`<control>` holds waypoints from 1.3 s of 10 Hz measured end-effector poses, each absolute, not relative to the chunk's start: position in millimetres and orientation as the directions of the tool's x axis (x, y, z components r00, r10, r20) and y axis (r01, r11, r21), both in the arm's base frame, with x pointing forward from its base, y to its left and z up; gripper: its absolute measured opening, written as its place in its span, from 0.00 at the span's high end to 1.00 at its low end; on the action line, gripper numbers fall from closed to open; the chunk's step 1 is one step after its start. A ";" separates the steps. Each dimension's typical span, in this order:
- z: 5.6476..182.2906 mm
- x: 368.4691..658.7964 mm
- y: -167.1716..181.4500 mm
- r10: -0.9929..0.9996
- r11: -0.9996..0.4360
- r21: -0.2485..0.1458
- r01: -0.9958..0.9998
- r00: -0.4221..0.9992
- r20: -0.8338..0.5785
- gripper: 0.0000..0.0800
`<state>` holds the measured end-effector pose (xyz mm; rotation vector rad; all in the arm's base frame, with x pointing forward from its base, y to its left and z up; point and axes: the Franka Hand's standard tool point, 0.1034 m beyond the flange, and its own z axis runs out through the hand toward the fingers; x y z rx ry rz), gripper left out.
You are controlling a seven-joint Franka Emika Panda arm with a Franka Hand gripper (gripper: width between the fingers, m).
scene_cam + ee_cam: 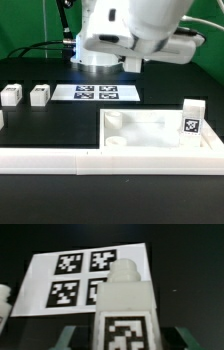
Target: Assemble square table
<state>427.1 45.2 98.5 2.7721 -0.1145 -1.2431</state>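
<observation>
1. The black bench fills most of the exterior view.
2. The white arm hangs at 12 o'clock in the exterior view, over the back of the bench.
3. A long white rail lies across the front, from 9 o'clock round to 3 o'clock.
4. The square table top lies flat on the bench at about 4 o'clock, just behind the rail. It looks like a tray with round holes in its corners.
5. A white block with a black-white tag stands up at the 3 o'clock end of the table top. I cannot tell if it is a leg or part of the top.
6. The marker board lies flat near the middle, a little toward 11 o'clock.
7. Two small legs sit side by side at 9 o'clock, apart from the marker board.
8. In the wrist view, the hand is clamped on one leg, one finger on each side. This held leg is up in the air over the marker board.
</observation>
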 end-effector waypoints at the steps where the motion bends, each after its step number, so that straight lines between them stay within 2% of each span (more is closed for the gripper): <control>1: 97.5 430.8 48.1 -0.097 -0.993 0.111 -0.029 0.720 -0.687 0.64; 2: 98.7 436.4 47.7 -0.090 -0.994 0.099 -0.035 0.763 -0.640 0.64; 3: 105.1 456.8 44.7 -0.085 -0.995 0.086 -0.044 0.818 -0.568 0.64; 5: 132.3 512.9 37.2 -0.070 -0.997 0.059 -0.050 0.907 -0.415 0.64; 7: 146.5 555.0 27.1 -0.012 -0.999 0.046 -0.002 0.977 -0.215 0.64; 11: 141.5 558.3 30.6 -0.002 -1.000 0.031 -0.003 0.999 0.041 0.64; 12: 138.4 565.1 29.8 0.017 -1.000 0.025 0.014 0.988 0.154 0.64; 13: 124.2 563.6 20.6 0.035 -0.999 0.009 0.034 0.963 0.266 0.64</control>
